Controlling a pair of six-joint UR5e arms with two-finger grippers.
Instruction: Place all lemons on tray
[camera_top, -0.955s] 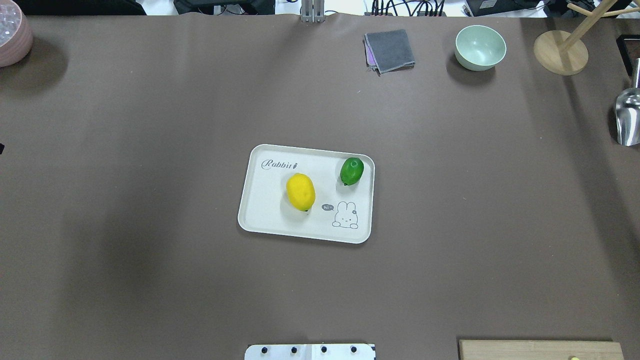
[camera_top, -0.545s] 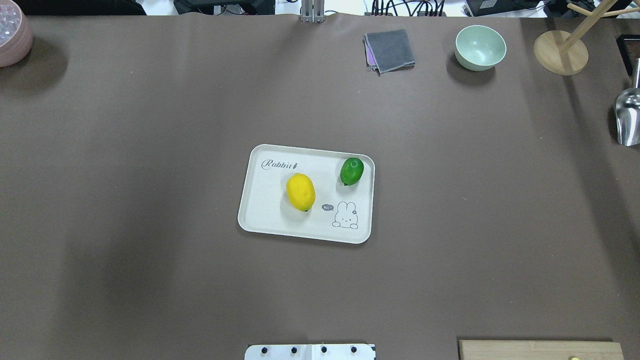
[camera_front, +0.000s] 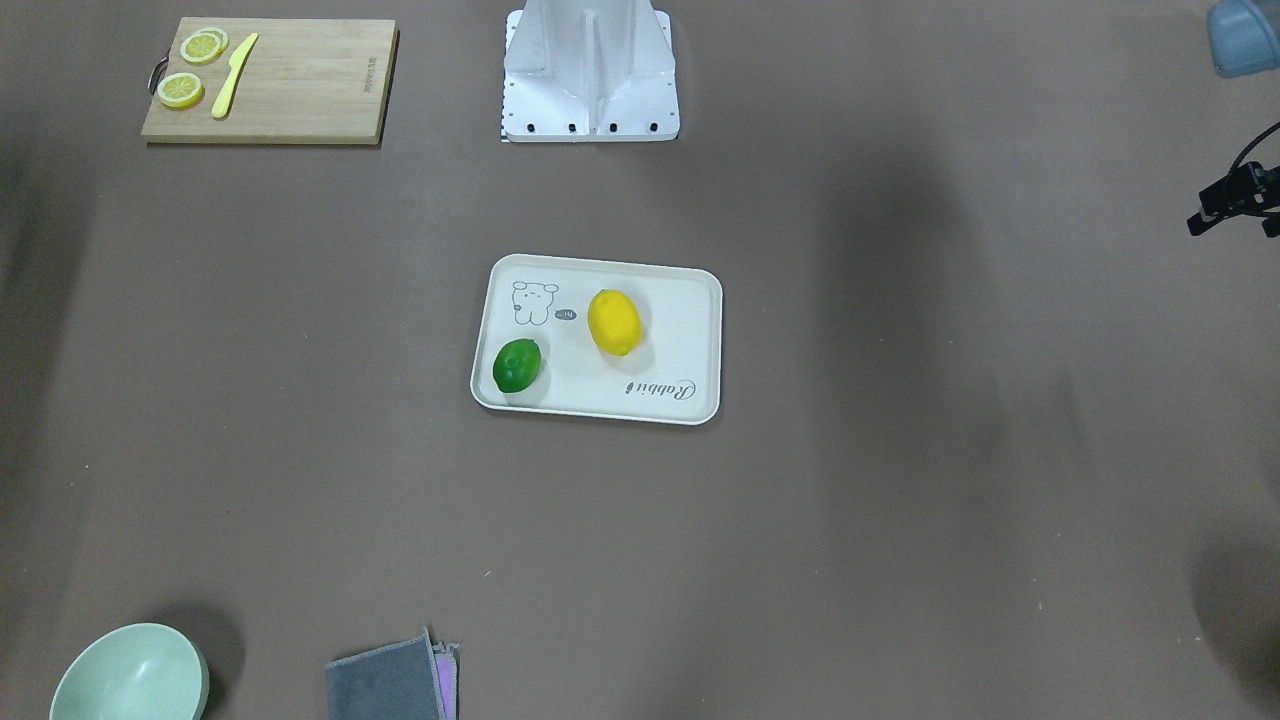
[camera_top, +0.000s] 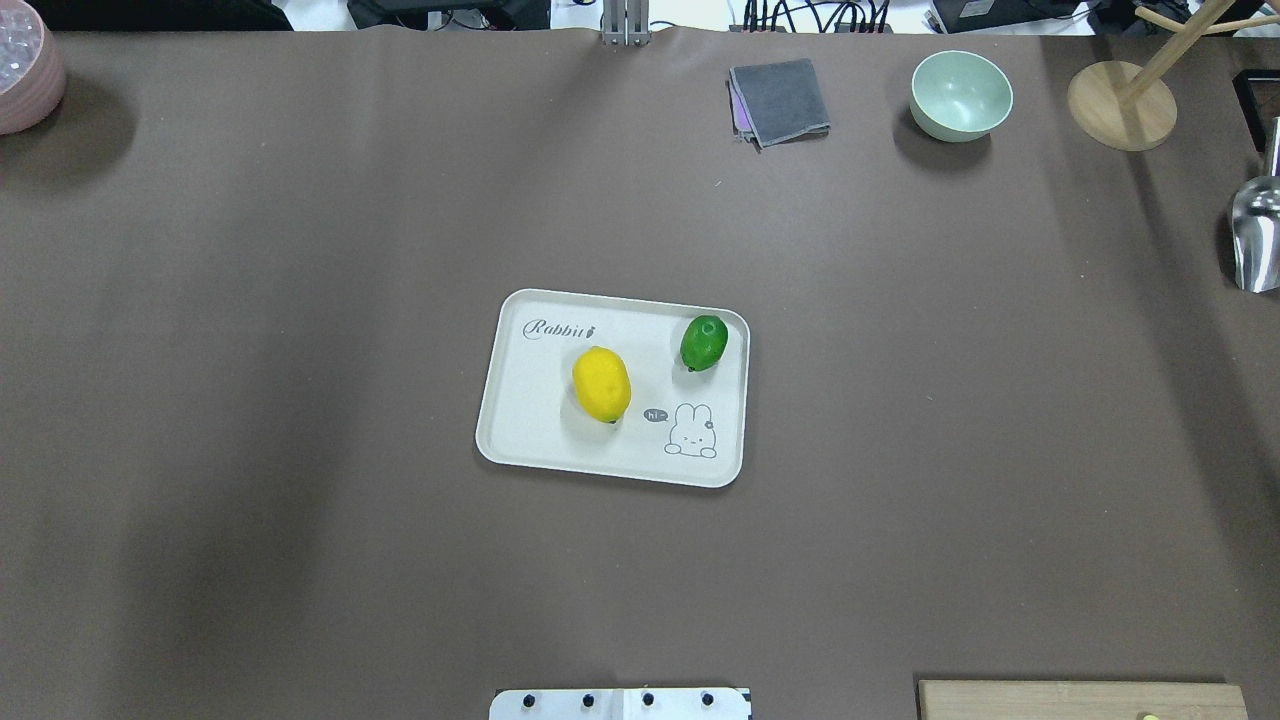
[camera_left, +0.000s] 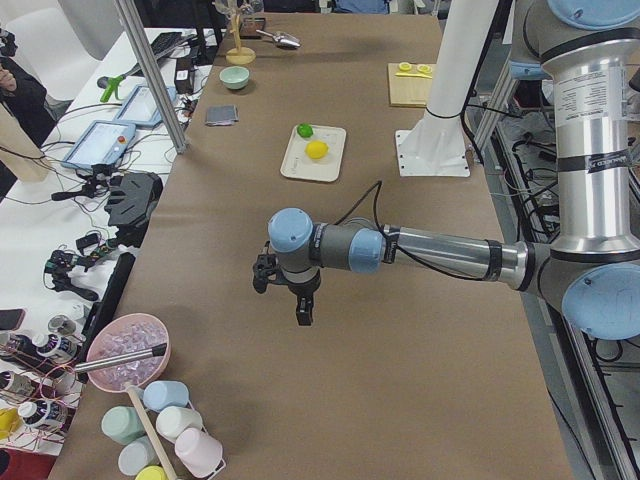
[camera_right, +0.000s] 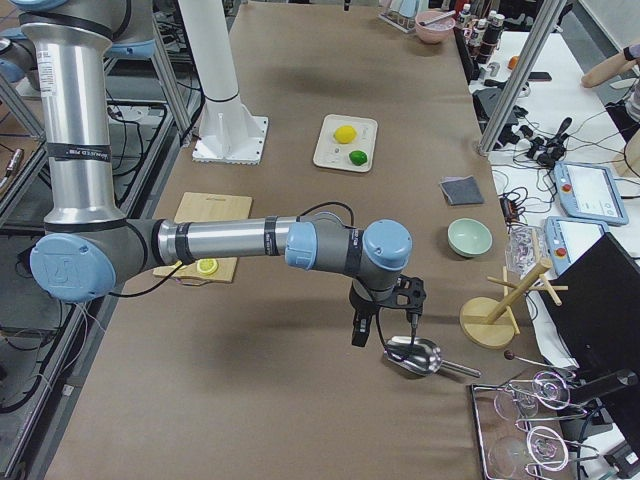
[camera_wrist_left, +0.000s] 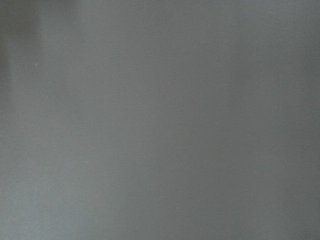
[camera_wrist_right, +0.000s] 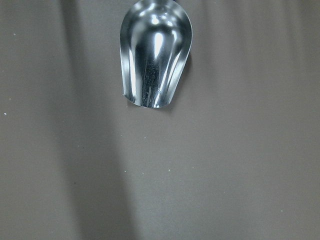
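Observation:
The yellow lemon (camera_top: 601, 384) and the green lemon (camera_top: 704, 342) both lie on the cream tray (camera_top: 520, 420) at the table's middle. They also show in the front-facing view, yellow (camera_front: 614, 321) and green (camera_front: 517, 365). My left gripper (camera_left: 305, 310) hangs over bare table far to the tray's left. It shows only in the exterior left view and at the front view's edge, so I cannot tell its state. My right gripper (camera_right: 360, 330) hangs beside a metal scoop (camera_wrist_right: 156, 55) far to the tray's right. It shows only in the exterior right view, so I cannot tell its state either.
A wooden cutting board (camera_front: 300, 80) with lemon slices (camera_front: 181, 90) and a yellow knife (camera_front: 233, 90) lies near the robot base (camera_front: 590, 80). A green bowl (camera_top: 960, 95), grey cloth (camera_top: 780, 100), wooden stand (camera_top: 1120, 105) and pink bowl (camera_top: 25, 70) line the far edge.
A small dark piece at the overhead view's left edge one second ago is gone now. The lemons and the tray have not moved.

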